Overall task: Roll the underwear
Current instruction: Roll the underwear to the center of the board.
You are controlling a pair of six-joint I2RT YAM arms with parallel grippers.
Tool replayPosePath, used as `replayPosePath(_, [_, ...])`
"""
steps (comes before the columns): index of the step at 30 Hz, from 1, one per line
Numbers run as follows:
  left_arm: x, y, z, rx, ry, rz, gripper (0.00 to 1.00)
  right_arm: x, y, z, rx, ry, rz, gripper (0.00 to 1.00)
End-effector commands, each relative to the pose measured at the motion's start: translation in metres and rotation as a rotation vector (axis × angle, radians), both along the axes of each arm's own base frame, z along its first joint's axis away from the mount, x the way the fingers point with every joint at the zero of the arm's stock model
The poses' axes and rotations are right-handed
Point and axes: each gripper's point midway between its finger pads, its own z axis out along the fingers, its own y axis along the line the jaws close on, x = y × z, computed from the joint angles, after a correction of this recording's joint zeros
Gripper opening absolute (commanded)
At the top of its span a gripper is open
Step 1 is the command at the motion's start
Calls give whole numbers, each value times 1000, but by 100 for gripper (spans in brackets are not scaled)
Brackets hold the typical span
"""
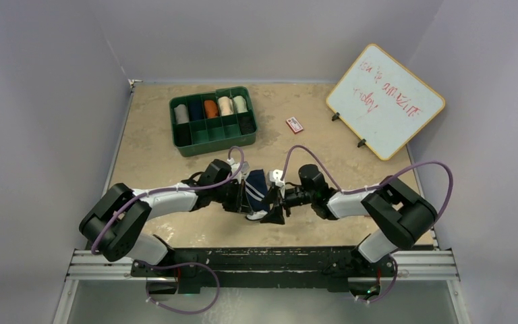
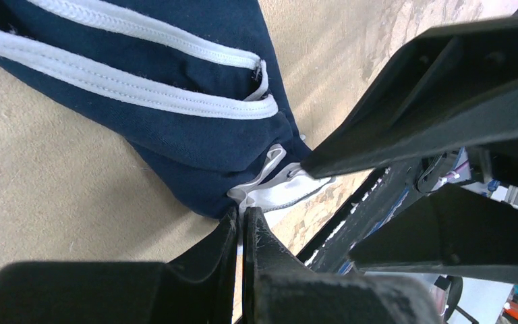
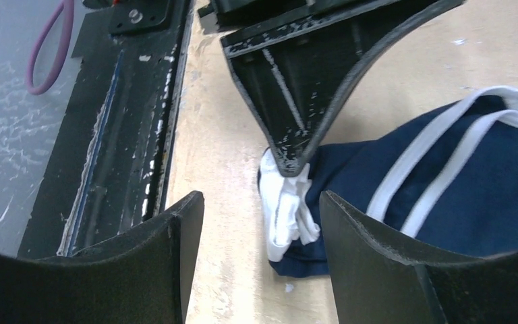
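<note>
The left fingers (image 2: 264, 251) are clenched tight at the near end of the navy underwear (image 1: 257, 189), right where its white edging (image 2: 280, 196) bunches up. They appear to pinch that edging, though the tips hide the contact itself. The underwear lies as a narrow folded band on the tabletop (image 1: 155, 170), about midway between the left and right edges and close to the near edge. It runs from the bunched near end toward the far edge, and no turn of a roll shows in it yet.

The right fingers (image 3: 175, 237) are released and spread wide, low over the tabletop. They face the same bunched end from the other side, with the white edging ahead of the gap and neither finger touching cloth.

Several things could go wrong from here:
- **Lost grip:** the left hold is on a thin hem only, so a pull or a nudge from the right side could slip it free and let the band fall open.
- **Clash of fingers:** the two sets of fingers are very near each other, and closing the right pair could strike the left tips.
- **Poor catch:** the right pair could catch only the loose edging, giving a slack, lopsided first turn.
- **Off the tabletop:** a drag toward the near edge could pull the cloth off it.
</note>
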Motion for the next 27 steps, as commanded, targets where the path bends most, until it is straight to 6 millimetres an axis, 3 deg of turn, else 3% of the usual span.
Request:
replayPosePath(1, [10, -6, 9, -15, -51, -13, 0, 0, 10, -2, 3, -61, 23, 65])
replayPosePath(15, [9, -6, 10, -22, -52, -20, 0, 3, 12, -15, -38, -29, 12, 45])
replayPosePath(21, [9, -7, 11, -27, -54, -23, 0, 3, 12, -20, -49, -18, 4, 44])
replayPosePath(24, [8, -7, 11, -27, -54, -24, 0, 5, 13, -21, -50, -17, 3, 38])
replayPosePath(27, [9, -7, 12, -29, -54, -24, 0, 4, 13, -19, -39, -10, -3, 25])
